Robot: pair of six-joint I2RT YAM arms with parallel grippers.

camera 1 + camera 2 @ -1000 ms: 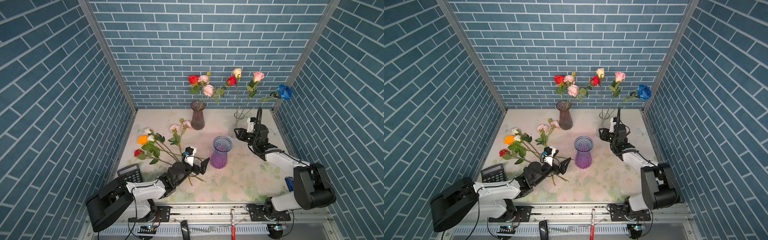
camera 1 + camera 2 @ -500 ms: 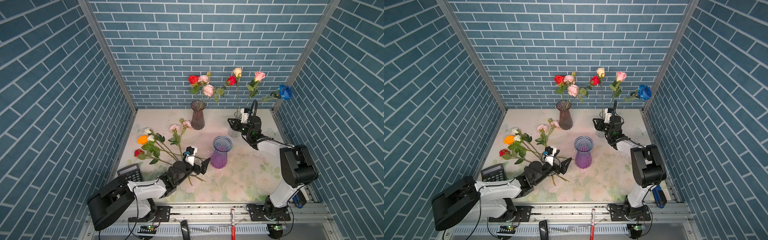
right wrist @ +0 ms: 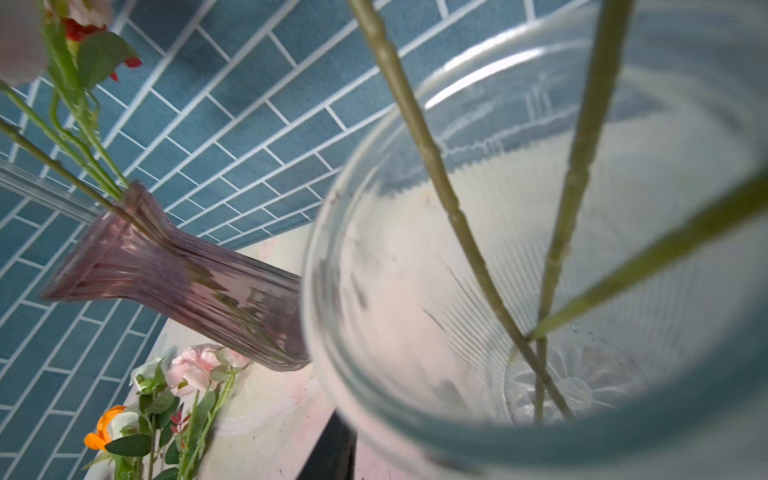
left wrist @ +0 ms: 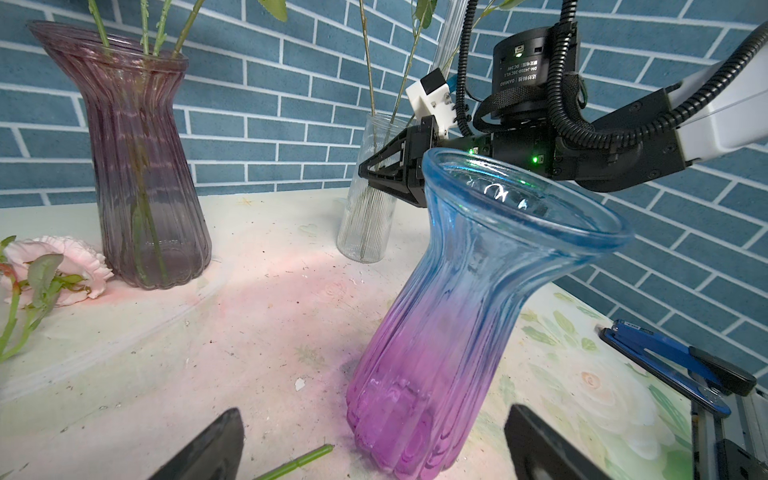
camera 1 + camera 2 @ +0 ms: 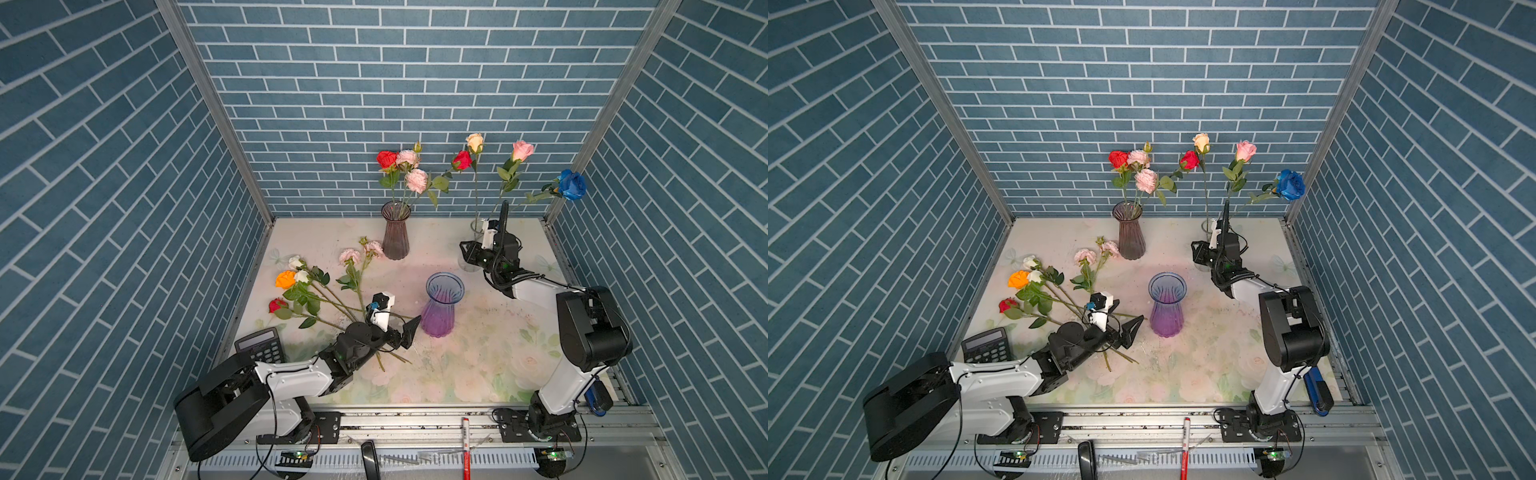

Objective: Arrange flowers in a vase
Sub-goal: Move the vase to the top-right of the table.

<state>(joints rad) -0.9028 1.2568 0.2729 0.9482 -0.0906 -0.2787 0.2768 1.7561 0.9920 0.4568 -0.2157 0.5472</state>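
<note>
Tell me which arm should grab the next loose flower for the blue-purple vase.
Left. The left gripper, open, hovers over the stem ends of the loose flowers beside the blue-purple vase; the right gripper is at the clear vase at the back.

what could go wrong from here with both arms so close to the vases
1. The right tool is at the tall, narrow clear vase holding three long leaning stems; a sideways nudge might tip it.
2. The open left tool sits close to the blue-purple vase; swinging could knock it.
3. The loose flowers on the table cross each other, so lifting one may drag others.
</note>
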